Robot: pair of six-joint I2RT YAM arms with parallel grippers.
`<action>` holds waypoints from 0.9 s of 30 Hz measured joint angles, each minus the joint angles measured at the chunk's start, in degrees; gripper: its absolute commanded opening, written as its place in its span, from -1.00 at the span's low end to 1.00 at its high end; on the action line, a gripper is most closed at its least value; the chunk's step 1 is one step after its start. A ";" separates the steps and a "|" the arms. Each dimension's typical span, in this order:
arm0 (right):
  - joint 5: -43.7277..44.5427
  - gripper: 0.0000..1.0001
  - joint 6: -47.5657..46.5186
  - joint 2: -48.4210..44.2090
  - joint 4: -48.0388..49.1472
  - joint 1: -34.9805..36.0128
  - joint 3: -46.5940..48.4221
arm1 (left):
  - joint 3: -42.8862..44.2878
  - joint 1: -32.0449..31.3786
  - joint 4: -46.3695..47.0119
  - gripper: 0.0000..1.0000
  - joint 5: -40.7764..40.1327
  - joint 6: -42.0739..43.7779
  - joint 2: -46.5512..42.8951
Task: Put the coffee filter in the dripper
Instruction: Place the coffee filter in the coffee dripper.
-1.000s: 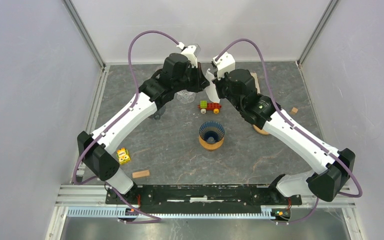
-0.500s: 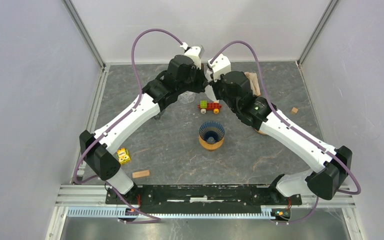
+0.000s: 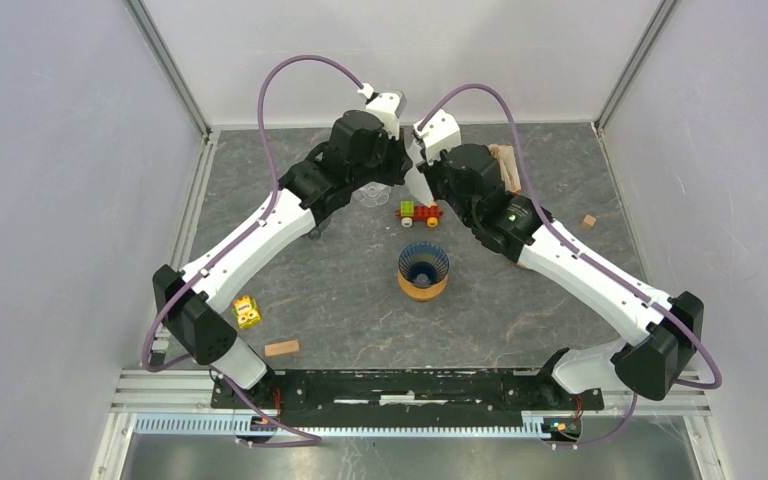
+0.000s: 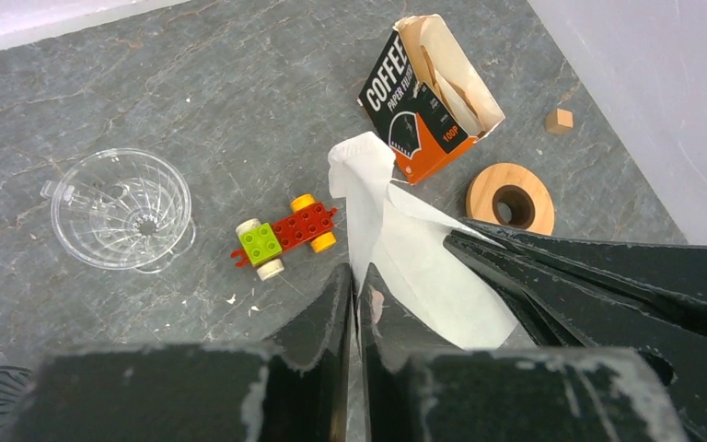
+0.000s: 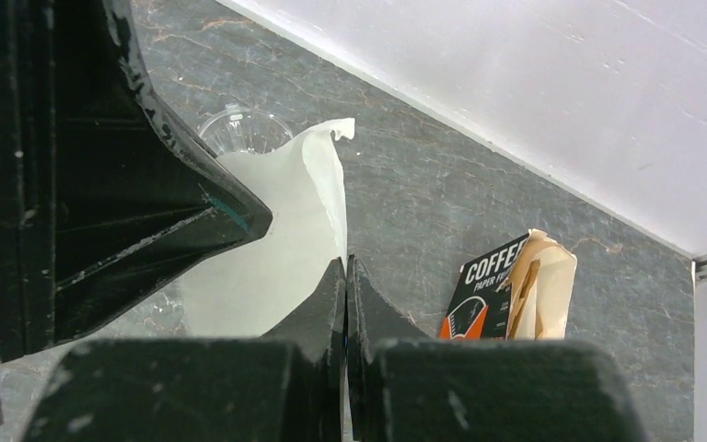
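White paper coffee filter (image 4: pixel 396 249) hangs in the air over the far middle of the grey stone-patterned table (image 4: pixel 193 92), held between both grippers at once. Left gripper (image 4: pixel 356 276) has its black fingers clamped on one part of the sheet, and right gripper (image 5: pixel 345 267) is pinched tight on its edge. Clear ribbed glass dripper (image 4: pixel 121 207) stands on the table below, apart from the filter, near a red and green toy brick car (image 4: pixel 283 237) and an open black and orange filter box (image 4: pixel 423 101)

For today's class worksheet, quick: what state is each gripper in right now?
Left gripper: shut on the coffee filter.
Right gripper: shut on the same coffee filter.
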 measured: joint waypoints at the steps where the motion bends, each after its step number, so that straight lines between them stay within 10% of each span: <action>1: -0.04 -1.00 -0.04 0.00 -0.02 0.00 -0.07 | 0.00 0.00 0.02 -0.56 0.07 0.13 0.00; 16: -0.66 -1.00 1.38 -0.02 -0.07 -0.24 -0.22 | -2.05 0.00 0.68 0.16 2.29 0.37 -0.09; 27: -2.03 -1.00 5.49 -0.07 -0.42 -2.16 -0.22 | -3.98 0.00 2.16 0.28 3.89 -1.60 -0.09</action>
